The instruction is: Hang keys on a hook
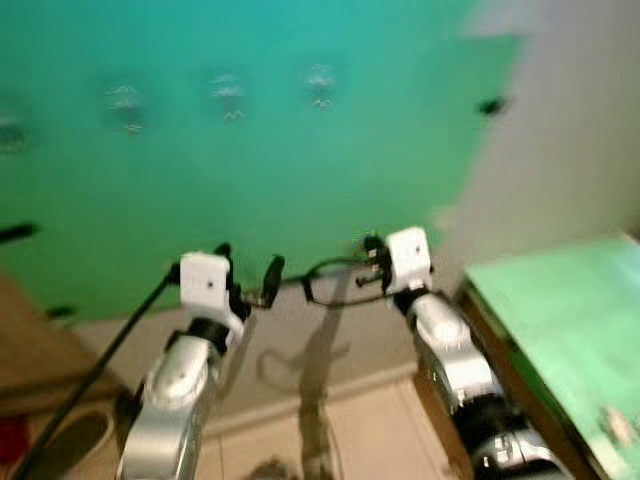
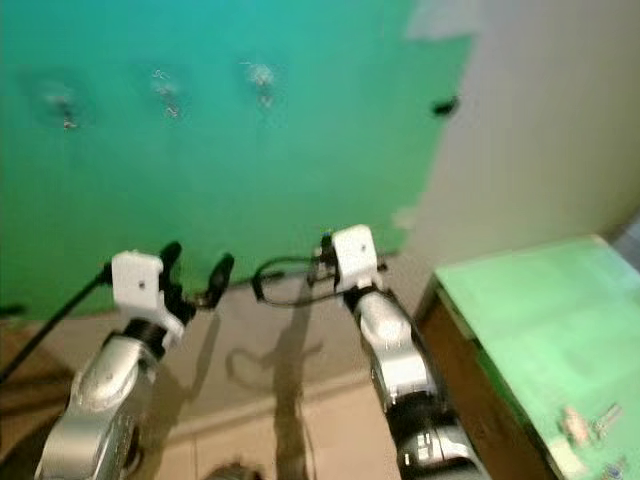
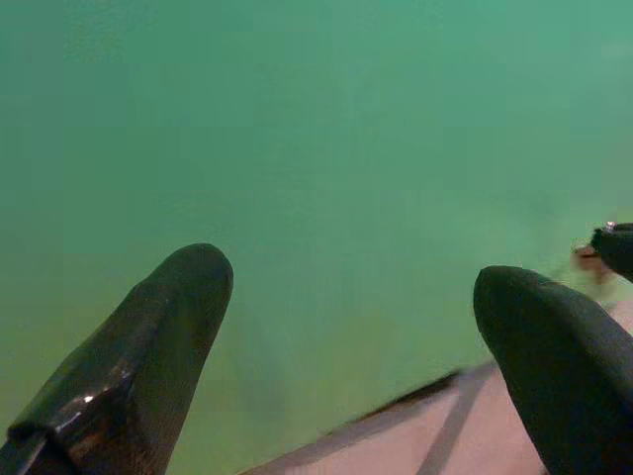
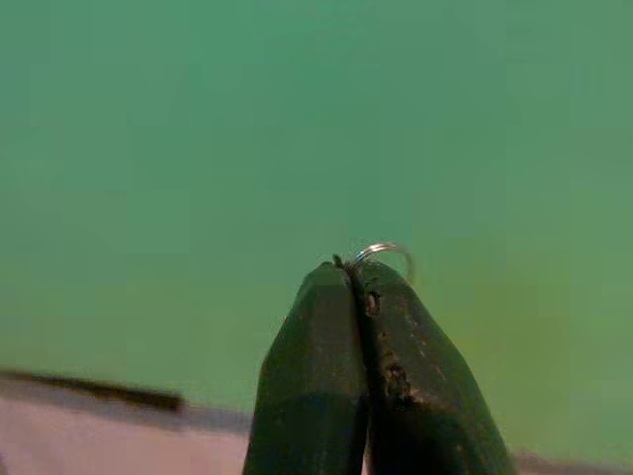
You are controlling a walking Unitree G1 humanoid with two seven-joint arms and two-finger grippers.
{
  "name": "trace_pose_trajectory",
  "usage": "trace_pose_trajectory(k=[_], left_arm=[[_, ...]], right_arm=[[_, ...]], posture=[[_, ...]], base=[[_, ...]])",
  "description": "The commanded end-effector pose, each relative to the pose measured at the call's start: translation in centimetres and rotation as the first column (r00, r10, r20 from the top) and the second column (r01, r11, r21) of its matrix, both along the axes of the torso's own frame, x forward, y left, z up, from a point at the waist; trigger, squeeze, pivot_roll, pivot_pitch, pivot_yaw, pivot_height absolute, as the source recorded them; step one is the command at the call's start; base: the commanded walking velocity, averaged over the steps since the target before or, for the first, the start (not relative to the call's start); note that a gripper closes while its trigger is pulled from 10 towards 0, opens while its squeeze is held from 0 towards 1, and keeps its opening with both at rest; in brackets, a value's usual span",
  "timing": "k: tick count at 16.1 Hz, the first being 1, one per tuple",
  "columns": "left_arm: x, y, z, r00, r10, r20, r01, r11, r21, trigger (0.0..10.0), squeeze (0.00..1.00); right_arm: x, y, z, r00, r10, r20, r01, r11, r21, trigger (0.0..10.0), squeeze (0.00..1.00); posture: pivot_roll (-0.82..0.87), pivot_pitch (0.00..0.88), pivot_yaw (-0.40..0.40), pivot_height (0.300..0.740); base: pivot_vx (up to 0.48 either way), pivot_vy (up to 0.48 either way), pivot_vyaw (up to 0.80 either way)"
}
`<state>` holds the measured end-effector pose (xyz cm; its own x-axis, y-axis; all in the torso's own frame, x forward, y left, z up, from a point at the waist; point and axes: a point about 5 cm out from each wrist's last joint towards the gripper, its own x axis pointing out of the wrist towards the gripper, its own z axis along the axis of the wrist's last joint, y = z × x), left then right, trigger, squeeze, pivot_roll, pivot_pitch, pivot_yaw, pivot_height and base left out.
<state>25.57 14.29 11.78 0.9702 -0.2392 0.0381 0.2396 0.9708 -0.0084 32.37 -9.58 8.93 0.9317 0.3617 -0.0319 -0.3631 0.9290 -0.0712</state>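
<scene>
We are facing a green wall point(image 1: 300, 150), and we are taking it as our landmark. High on the wall a row of small hooks point(image 2: 168, 92) is showing, blurred, so we cannot make out their shape.

Below the hooks and toward the left, our left gripper point(image 1: 248, 272) is hovering just in front of the wall with its jaws released: the two black fingers point(image 3: 138, 356) are standing well apart with bare green between them. A black cable point(image 1: 100, 370) is running down from that wrist toward the floor point(image 1: 340, 420).

Further right along the wall, at about the same height, our right gripper point(image 4: 354, 269) is pointing at the green surface with its jaws clenched on the keys' ring point(image 4: 386, 253). What we are seeing of it is a thin silvery wire loop, peeping out at the pinched fingertips. The loop is arching past the tips toward the wall, in line with the fingers; the keys themselves are hidden, so we cannot tell their long axis.

Right of the wall's edge a pale wall point(image 2: 540, 130) is beginning, and below it a green-topped bench point(image 2: 540, 310) is carrying a few small blurred items point(image 2: 585, 425).
</scene>
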Motion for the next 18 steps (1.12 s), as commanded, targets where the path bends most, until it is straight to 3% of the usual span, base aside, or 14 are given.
trace_pose_trajectory(k=[1, 12, 17, 18], left_arm=[[-0.1, -0.2, 0.3, 1.000, -0.005, 0.019, 0.005, 1.000, 0.019, 10.0, 0.00], [0.3, -0.1, 0.5, 1.000, -0.013, 0.027, 0.012, 0.999, 0.042, 10.0, 0.00], [0.8, 0.0, 0.9, 0.999, -0.024, 0.036, 0.022, 0.998, 0.052, 10.0, 0.00], [0.9, 0.0, 0.9, 0.999, -0.031, 0.032, 0.030, 0.999, 0.035, 10.0, 0.00]], right_arm=[[0.1, 0.2, 0.4, 1.000, 0.010, 0.015, -0.010, 1.000, 0.005, 0.0, 0.00], [0.1, -0.1, 0.6, 0.999, 0.003, 0.034, -0.004, 1.000, 0.012, 0.0, 0.00], [0.2, 0.4, 3.1, 0.988, 0.085, 0.132, -0.088, 0.996, 0.013, 0.0, 0.00], [0.2, 0.6, 5.4, 0.968, 0.169, 0.187, -0.180, 0.983, 0.040, 0.0, 0.00]], posture=[[0.14, 0.023, -0.027, 0.740], [0.14, 0.000, -0.026, 0.740], [0.14, 0.000, -0.026, 0.740], [0.13, 0.000, -0.022, 0.740]], base=[[0.000, 0.000, 0.80], [0.000, 0.000, 0.73], [0.000, 0.000, 0.00], [0.000, 0.000, 0.00]])
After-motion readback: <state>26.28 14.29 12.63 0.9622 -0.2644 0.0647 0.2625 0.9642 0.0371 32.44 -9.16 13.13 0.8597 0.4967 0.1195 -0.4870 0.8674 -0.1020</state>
